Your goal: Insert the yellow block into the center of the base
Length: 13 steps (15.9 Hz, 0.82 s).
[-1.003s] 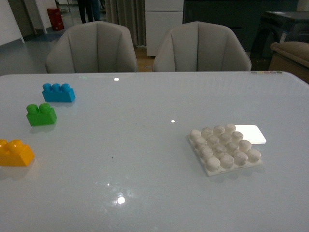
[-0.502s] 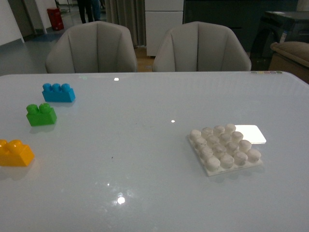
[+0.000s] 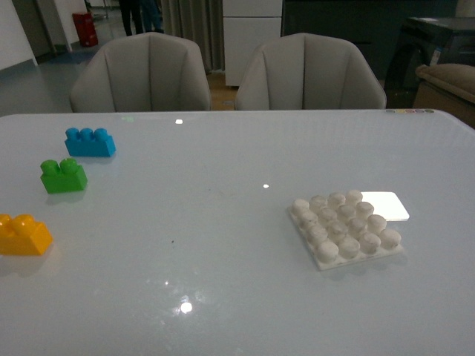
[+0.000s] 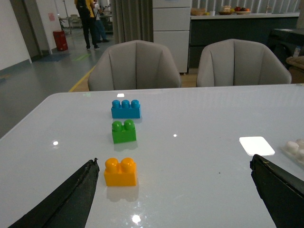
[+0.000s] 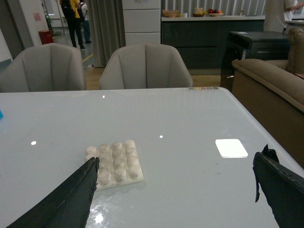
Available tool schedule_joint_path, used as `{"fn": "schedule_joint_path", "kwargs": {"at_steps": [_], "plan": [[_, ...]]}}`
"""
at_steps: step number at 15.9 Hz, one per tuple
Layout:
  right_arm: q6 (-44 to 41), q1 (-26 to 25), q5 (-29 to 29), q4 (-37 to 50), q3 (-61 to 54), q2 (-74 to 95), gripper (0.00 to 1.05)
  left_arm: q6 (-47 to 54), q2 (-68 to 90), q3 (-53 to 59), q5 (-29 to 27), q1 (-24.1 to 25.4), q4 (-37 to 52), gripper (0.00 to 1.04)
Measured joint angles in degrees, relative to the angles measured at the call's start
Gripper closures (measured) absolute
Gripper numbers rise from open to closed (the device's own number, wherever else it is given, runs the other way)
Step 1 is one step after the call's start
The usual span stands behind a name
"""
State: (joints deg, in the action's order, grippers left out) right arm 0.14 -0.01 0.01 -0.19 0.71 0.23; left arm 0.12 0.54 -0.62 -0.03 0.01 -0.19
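The yellow block (image 3: 24, 234) lies on the table at the near left edge of the front view. In the left wrist view the yellow block (image 4: 120, 171) sits just inside one black finger, apart from it. My left gripper (image 4: 174, 164) is open wide and empty above the table. The white studded base (image 3: 345, 228) lies on the right half of the table. In the right wrist view the base (image 5: 114, 162) lies close beside one finger. My right gripper (image 5: 175, 164) is open wide and empty. Neither arm shows in the front view.
A green two-stud brick (image 3: 63, 176) and a blue three-stud brick (image 3: 90, 142) lie behind the yellow block. A glossy white square (image 3: 385, 205) shows just behind the base. Two grey chairs (image 3: 141, 74) stand at the table's far edge.
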Motion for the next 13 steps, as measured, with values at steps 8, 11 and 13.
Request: {"fn": "schedule_joint_path", "kwargs": {"at_steps": [8, 11, 13], "plan": [[3.74, 1.51, 8.26, 1.64, 1.11, 5.81, 0.06, 0.00, 0.00, 0.00, -0.04, 0.00, -0.02, 0.07], [6.93, -9.81, 2.10, 24.30, 13.14, 32.48, 0.06, 0.00, 0.00, 0.00, 0.00, 0.00, 0.00, 0.07], [5.70, -8.98, -1.07, 30.82, 24.90, 55.15, 0.06, 0.00, 0.00, 0.00, 0.00, 0.00, 0.00, 0.07]]}}
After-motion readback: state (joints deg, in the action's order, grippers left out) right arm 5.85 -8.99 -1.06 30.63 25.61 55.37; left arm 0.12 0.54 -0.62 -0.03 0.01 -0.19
